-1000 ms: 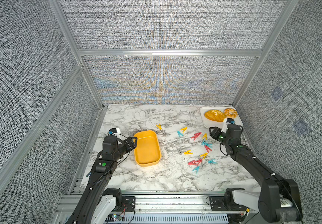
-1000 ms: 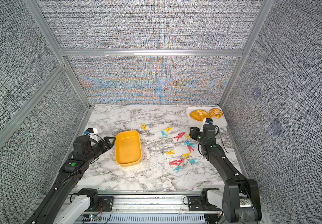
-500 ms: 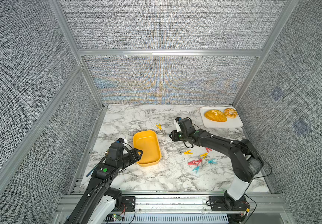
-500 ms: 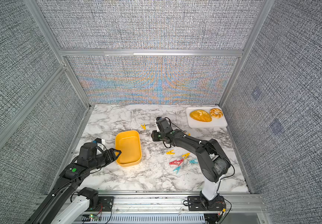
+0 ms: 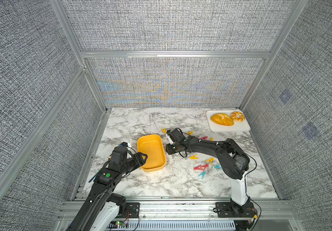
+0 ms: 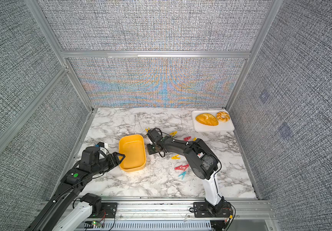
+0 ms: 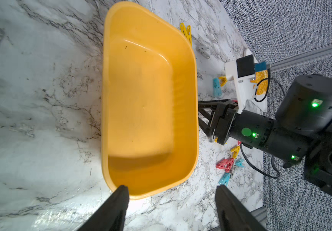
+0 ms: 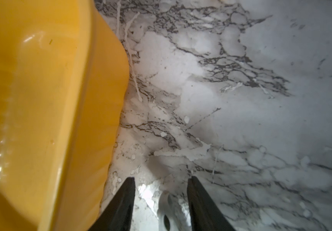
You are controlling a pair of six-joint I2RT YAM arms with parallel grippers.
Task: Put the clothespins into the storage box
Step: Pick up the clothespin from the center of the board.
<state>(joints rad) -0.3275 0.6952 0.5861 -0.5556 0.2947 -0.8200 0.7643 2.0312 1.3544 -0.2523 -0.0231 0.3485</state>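
**Box empty, clothespins scattered on marble**

The storage box [image 5: 151, 153] is seen on the marble table [image 5: 161, 186], the clothespins [image 5: 203, 167] strewn beside it. Grey woven walls enclose the cell. No writing is legible. The right gripper [image 8: 161, 180], parted and empty, has been moved from the white tray [image 5: 229, 128] to the box; the left gripper [image 7: 171, 190] is spread at its rim.

Left arm reaching forward, low, left gripper [image 7: 171, 193] with jaws apart, nothing between them. Right arm folded at elbow, forearm stretched leftward and low, right gripper [image 8: 161, 185] parted, jaws empty.
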